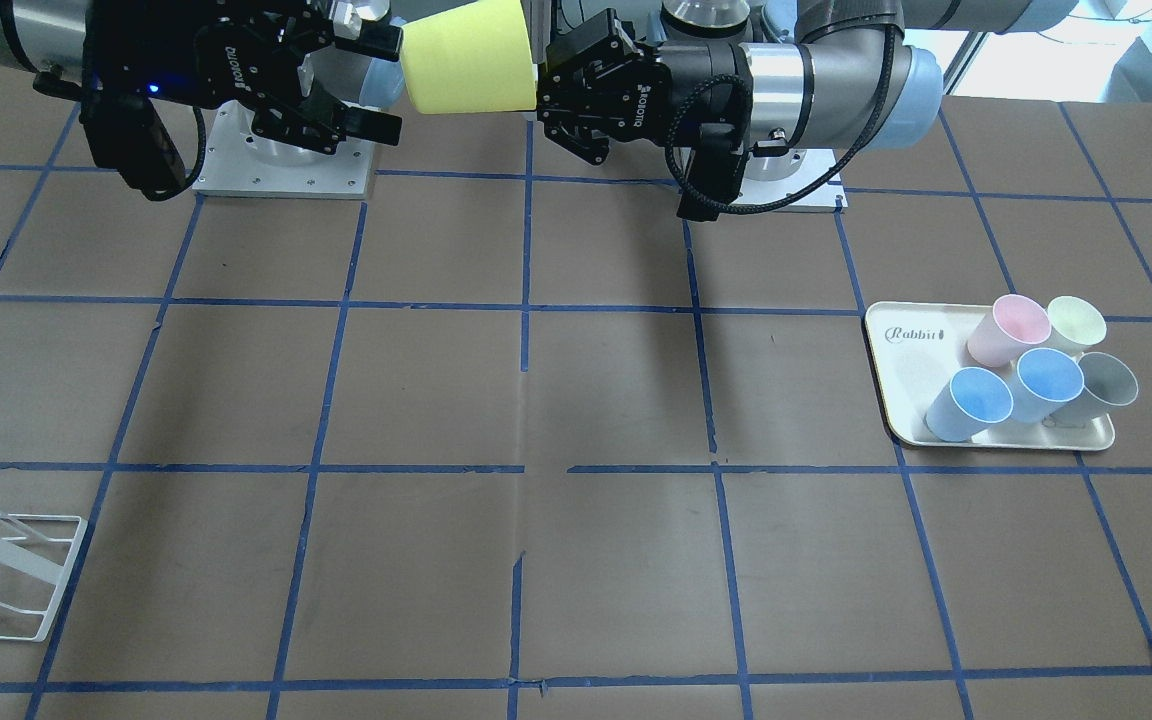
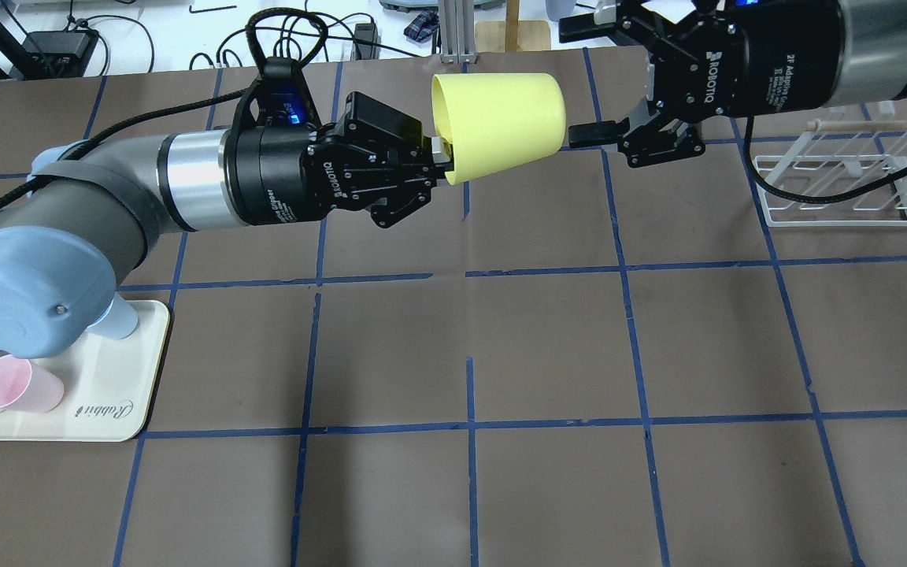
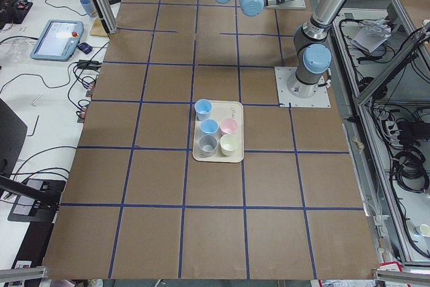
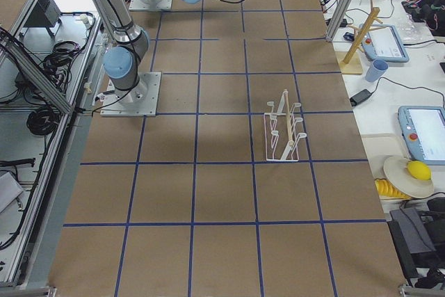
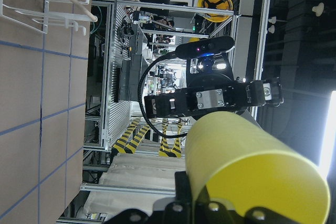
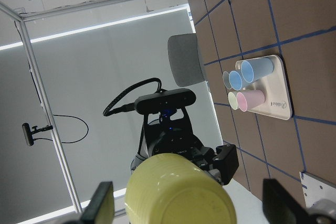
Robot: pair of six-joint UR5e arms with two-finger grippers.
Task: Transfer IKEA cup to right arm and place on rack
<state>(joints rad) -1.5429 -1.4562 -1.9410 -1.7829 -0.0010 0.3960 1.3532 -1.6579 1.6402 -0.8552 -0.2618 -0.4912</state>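
The bright yellow IKEA cup (image 2: 501, 126) lies on its side in the air above the far middle of the table. My left gripper (image 2: 442, 157) is shut on its rim, with one finger inside the mouth. My right gripper (image 2: 586, 83) is open and faces the cup's closed base. Its fingertips (image 2: 583, 134) stand about level with the base, one on each side, not touching it. The front view shows the same: the cup (image 1: 471, 60) sits between the right gripper (image 1: 386, 85) and the left gripper (image 1: 541, 90). The white wire rack (image 2: 839, 181) stands on the table under the right arm.
The cream "Rabbit" tray (image 1: 901, 380) sits on my left side. It holds a pink cup (image 1: 1006, 330), a pale yellow-green cup (image 1: 1076, 322), two blue cups and a grey one. A black cable (image 2: 816, 193) hangs from the right wrist over the rack.
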